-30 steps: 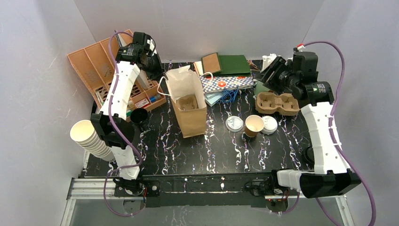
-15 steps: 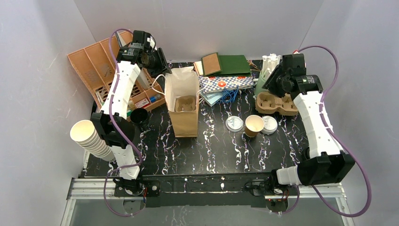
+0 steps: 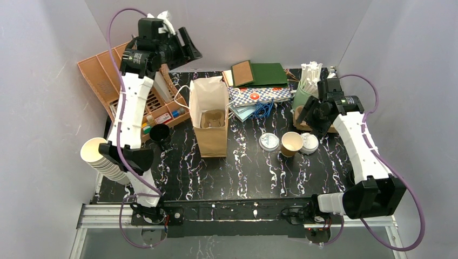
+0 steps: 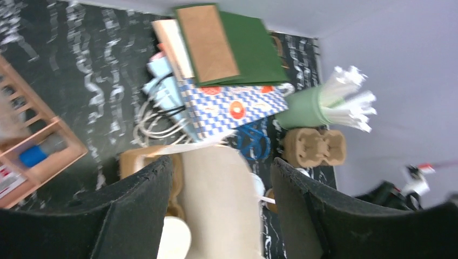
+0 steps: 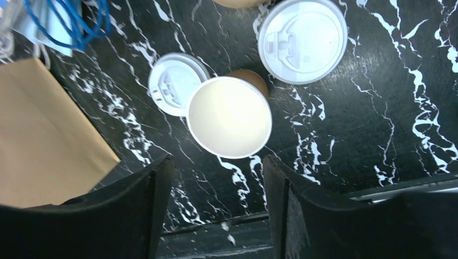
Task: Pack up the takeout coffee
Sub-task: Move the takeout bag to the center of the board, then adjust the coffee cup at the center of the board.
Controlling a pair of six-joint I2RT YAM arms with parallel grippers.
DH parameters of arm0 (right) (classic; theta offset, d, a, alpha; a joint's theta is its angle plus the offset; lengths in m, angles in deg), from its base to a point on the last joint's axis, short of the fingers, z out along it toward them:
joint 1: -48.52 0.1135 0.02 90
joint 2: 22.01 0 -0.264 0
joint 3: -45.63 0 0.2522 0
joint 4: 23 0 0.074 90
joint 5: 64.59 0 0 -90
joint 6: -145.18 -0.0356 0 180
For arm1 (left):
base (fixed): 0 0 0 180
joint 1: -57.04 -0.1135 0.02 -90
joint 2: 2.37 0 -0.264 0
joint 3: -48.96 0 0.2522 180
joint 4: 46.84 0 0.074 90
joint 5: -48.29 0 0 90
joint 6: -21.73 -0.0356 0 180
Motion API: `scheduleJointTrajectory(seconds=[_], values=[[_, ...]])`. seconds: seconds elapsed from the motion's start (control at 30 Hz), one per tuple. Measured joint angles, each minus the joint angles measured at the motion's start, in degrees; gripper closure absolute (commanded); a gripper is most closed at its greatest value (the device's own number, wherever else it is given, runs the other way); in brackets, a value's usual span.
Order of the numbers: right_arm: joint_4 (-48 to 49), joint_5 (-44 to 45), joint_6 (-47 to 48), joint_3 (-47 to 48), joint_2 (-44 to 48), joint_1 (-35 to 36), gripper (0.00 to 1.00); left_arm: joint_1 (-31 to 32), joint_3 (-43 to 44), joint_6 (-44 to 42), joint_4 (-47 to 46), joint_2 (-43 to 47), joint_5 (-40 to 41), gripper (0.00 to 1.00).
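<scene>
One takeout coffee cup [image 3: 292,143], tan outside and white inside, stands open on the black marbled table. A white lid lies on either side of it, one to the left [image 3: 269,142] and one to the right [image 3: 310,143]. My right gripper [image 3: 309,120] hovers open just behind them. In its wrist view the cup [image 5: 229,116] sits ahead of the empty right gripper [image 5: 216,167]. A brown paper bag [image 3: 210,116] stands upright with a pulp carrier [image 3: 214,118] inside. My left gripper [image 3: 189,47] is raised high at the back left, open and empty, looking down on the bag [image 4: 227,199].
A second pulp carrier [image 4: 315,147] and a green cup of straws [image 3: 305,89] sit at the back right. Folded bags [image 3: 259,75] lie at the back. A wooden organizer [image 3: 110,81], a black cup [image 3: 160,133] and a stack of cream cups [image 3: 102,156] are on the left.
The left gripper opened, let go of the bag's top and rose up and back. The right arm swung down from the back right toward the cup and lids.
</scene>
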Motion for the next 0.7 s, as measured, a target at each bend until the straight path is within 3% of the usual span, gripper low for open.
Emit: scheduleJointTrajectory(seconds=[0.1,0.37,0.6,0.7], values=[[-0.6,-0.4,0.8,-1.7,-0.9,0.0,0.43,6.0,1.7,-0.2,-2.1,0.7,1.4,0.37],[1.4,-0.7,0.8,-10.1,-1.5,0.0,0.48,28.2,1.2,-2.6,-5.7,0.0,4.1,0.37],[4.7,-1.0,0.6,-16.1,-1.5,0.0,0.50,37.4,-0.3,-8.2,-6.7,-1.1,6.7,0.34],[6.0,-1.1,0.6,-18.2,-1.5,0.0,0.60,39.9,-2.2,-10.1,-7.0,-2.1,7.5,0.32]])
